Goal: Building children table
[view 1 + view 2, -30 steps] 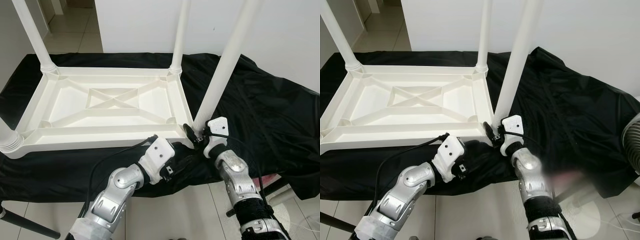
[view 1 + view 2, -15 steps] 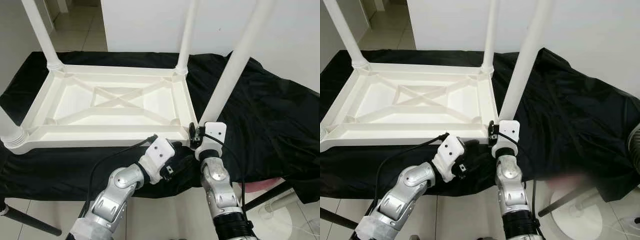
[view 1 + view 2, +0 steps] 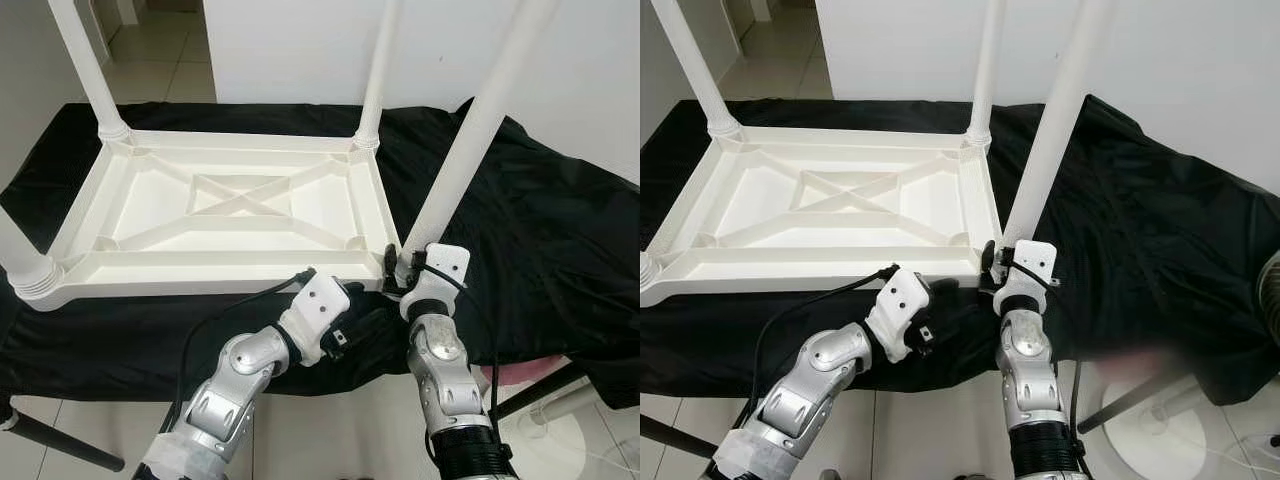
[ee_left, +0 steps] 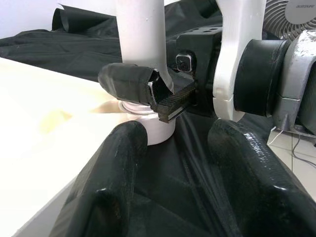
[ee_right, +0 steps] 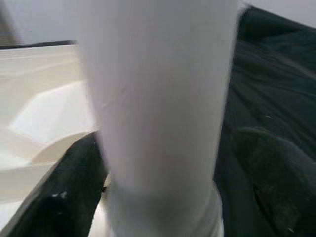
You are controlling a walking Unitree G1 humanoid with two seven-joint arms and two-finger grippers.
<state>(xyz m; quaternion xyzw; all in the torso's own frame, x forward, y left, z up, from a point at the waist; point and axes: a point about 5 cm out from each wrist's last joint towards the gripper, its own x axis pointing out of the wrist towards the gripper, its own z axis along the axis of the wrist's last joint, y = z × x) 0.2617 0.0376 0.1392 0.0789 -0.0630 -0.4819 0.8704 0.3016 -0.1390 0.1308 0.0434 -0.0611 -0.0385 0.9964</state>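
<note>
An upside-down white plastic table (image 3: 200, 285) lies on a black cloth (image 3: 540, 240), with white legs standing up from its corners. My right gripper (image 3: 398, 272) is at the foot of the near right leg (image 3: 470, 140) and is open around it. In the right wrist view the leg (image 5: 158, 98) stands between the two black fingers. My left gripper (image 3: 365, 322) rests low on the cloth just before the table's front edge, beside the right one. Its fingers (image 4: 113, 168) are open with only cloth between them, and they point at the leg's socket (image 4: 148, 131).
Other legs rise at the far left (image 3: 85, 60), far right (image 3: 375, 70) and near left (image 3: 20, 250) corners. A white wall stands behind. A fan (image 3: 1270, 300) is at the right edge, and a black stand leg (image 3: 50, 445) crosses the tiled floor at lower left.
My right forearm has swung in from the lower right to stand nearly straight under the leg's foot, and the wrist has turned around the leg. The left arm has stayed put.
</note>
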